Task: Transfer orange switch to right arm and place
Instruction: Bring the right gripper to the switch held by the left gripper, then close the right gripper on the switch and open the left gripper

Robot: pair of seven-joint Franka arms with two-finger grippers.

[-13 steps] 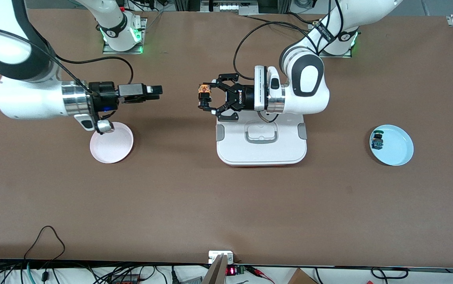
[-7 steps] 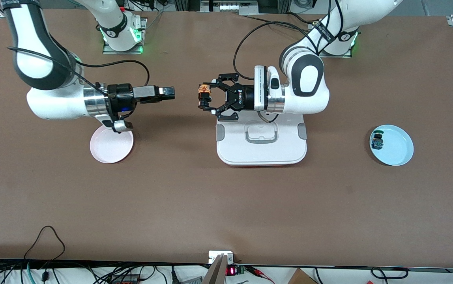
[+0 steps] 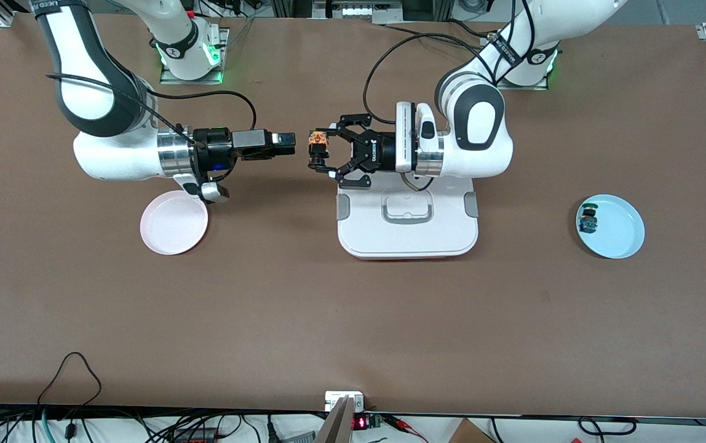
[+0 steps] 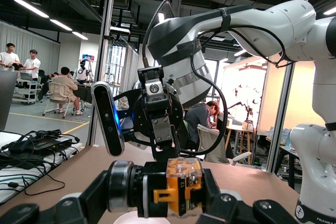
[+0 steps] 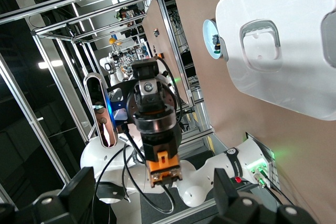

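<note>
I see the left gripper clamping the orange switch above the white lid; the right gripper, fingers spread, faces it, nothing between.

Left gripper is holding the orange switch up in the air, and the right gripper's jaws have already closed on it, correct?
Not quite. The left gripper does hold the orange switch, but the right gripper is open, short of it; the front view shows the gap.

Surface: matt brown, smooth. White lid: glossy plastic. Plates, pink & blue: smooth, slight sheen. Right arm: gloss white shell, polished metal wrist ring.
</note>
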